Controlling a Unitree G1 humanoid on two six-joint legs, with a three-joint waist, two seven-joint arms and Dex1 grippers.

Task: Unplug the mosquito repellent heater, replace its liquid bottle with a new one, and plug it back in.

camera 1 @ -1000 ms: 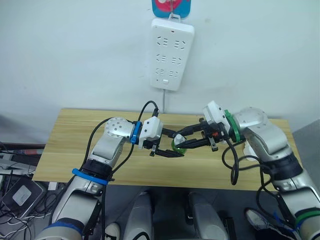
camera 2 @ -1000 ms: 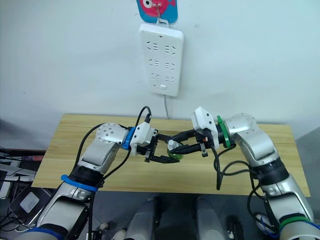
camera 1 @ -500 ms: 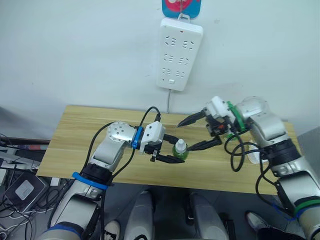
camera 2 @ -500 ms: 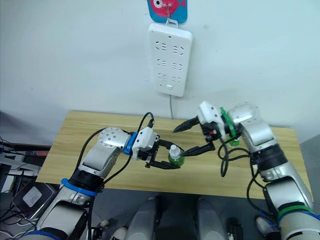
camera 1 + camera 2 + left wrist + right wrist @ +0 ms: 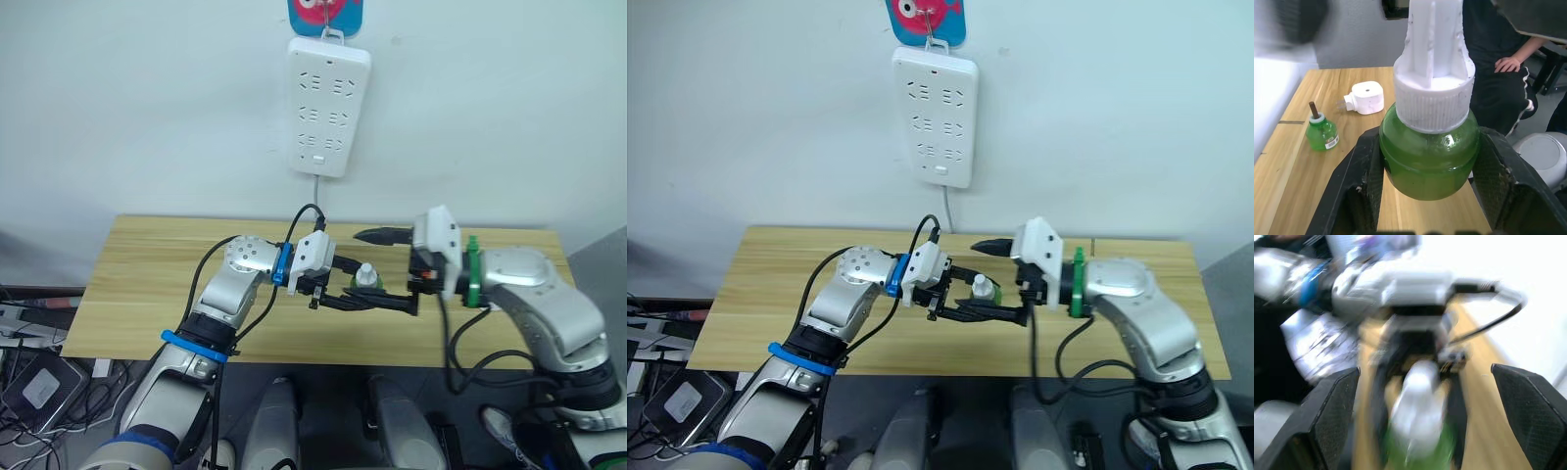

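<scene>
The left gripper (image 5: pixel 1425 196) pinches the round green bottle (image 5: pixel 1429 161) between its 2 black fingers (image 5: pixel 1359 186), as 0.5 s ago. The right gripper (image 5: pixel 387 269), fingers spread wide, has come back around the bottle's ribbed white cap (image 5: pixel 1434 98). The heater (image 5: pixel 1365 97), white and rounded, lies on the wooden table (image 5: pixel 1288 161) to the right, near a second bottle (image 5: pixel 1321 132).

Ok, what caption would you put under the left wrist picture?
Left gripper holding a capped green bottle, with the unplugged heater and an open bottle on the table behind.
</scene>
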